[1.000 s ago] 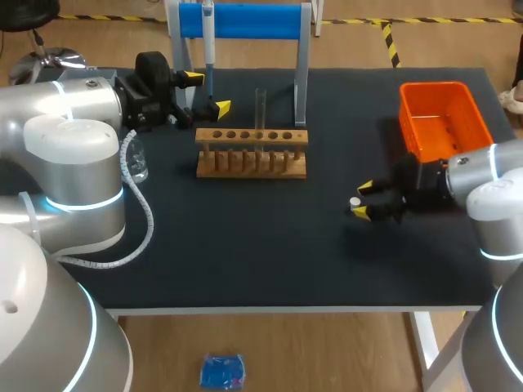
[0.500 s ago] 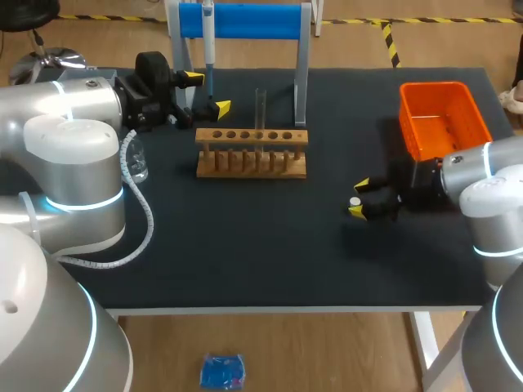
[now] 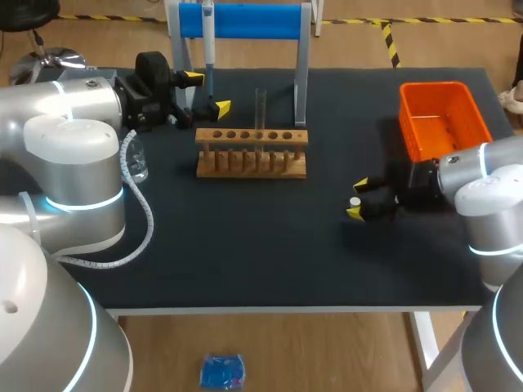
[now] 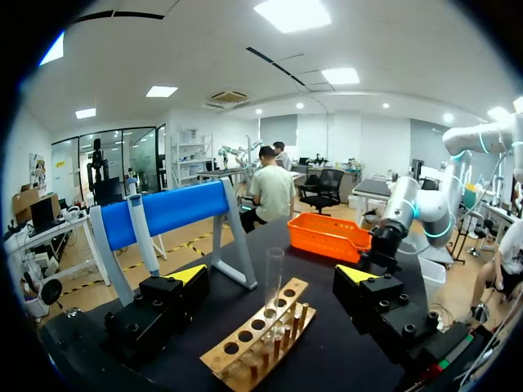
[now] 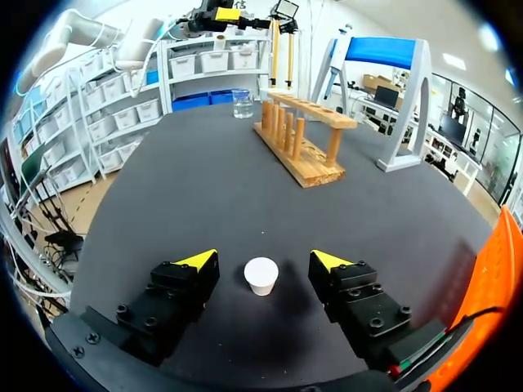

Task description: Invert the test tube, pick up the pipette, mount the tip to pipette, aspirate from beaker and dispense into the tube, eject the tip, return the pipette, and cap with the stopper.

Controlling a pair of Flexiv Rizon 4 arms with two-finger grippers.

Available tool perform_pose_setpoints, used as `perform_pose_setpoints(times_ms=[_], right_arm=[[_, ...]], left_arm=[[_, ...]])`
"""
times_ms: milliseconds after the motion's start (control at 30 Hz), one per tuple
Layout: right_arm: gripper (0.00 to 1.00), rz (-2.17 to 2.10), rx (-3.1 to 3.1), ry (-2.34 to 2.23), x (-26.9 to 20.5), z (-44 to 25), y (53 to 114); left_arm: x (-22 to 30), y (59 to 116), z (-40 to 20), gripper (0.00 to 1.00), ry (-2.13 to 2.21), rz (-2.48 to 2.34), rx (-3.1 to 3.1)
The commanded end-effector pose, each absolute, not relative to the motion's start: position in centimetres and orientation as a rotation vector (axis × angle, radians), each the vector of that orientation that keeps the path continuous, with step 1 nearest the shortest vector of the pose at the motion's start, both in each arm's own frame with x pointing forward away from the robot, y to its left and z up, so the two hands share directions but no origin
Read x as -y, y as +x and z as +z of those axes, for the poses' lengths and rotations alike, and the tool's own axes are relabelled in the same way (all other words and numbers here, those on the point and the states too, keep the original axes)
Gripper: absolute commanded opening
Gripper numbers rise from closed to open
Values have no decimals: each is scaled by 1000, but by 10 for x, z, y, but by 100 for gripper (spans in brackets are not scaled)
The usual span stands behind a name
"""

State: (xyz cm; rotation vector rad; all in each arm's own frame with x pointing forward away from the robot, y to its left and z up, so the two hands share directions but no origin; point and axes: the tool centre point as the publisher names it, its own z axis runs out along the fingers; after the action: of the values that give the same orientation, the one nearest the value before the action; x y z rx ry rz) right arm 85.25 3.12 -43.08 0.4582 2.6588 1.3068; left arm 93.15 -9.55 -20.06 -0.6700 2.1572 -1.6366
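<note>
Right wrist view | right claw point(image 5: 263, 261) spread astride white stopper point(image 5: 261, 276) | no contact

We are at a laboratory bench. On our black-topped table point(image 3: 245, 253) a pale wooden test-tube rack point(image 3: 252, 155) stands towards twelve o'clock, a clear glass test tube point(image 3: 261, 104) upright in it. Behind it a slim pale pipette point(image 3: 209, 57) hangs on a white-legged stand with a blue crossbar point(image 3: 245, 20). A small clear glass beaker point(image 3: 137, 165) sits at nine o'clock, an orange plastic bin point(image 3: 444, 118) at two o'clock.
</note>
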Motion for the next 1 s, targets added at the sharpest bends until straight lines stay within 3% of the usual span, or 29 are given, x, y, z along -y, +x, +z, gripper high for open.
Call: perform_pose_setpoints(times_ms=[33, 100, 167, 333, 533, 633, 700, 733, 767, 1000], right_arm=[[68, 1308, -2657, 459, -32, -433, 854], [64, 1310, -2656, 457, -33, -433, 853], [50, 1311, -2655, 459, -33, -433, 854], [44, 1310, -2655, 463, -33, -433, 853], [45, 1308, -2658, 461, -33, -435, 852], [40, 1309, -2661, 461, -34, -435, 851], [26, 1308, -2662, 460, -34, -435, 851], [10, 1307, -2663, 460, -34, -436, 851], [0, 1306, -2663, 460, -34, -436, 851], [0, 1310, -2661, 462, -34, -436, 851]], left_arm=[[96, 931, -201, 100, -672, -1636, -2155], [96, 931, -201, 100, -672, -1636, -2155], [96, 931, -201, 100, -672, -1636, -2155], [96, 931, -201, 100, -672, -1636, -2155], [96, 931, -201, 100, -672, -1636, -2155], [96, 931, -201, 100, -672, -1636, -2155], [96, 931, -201, 100, -672, -1636, -2155], [96, 931, -201, 100, -672, -1636, -2155], [96, 931, -201, 100, -672, -1636, -2155], [96, 931, -201, 100, -672, -1636, -2155]])
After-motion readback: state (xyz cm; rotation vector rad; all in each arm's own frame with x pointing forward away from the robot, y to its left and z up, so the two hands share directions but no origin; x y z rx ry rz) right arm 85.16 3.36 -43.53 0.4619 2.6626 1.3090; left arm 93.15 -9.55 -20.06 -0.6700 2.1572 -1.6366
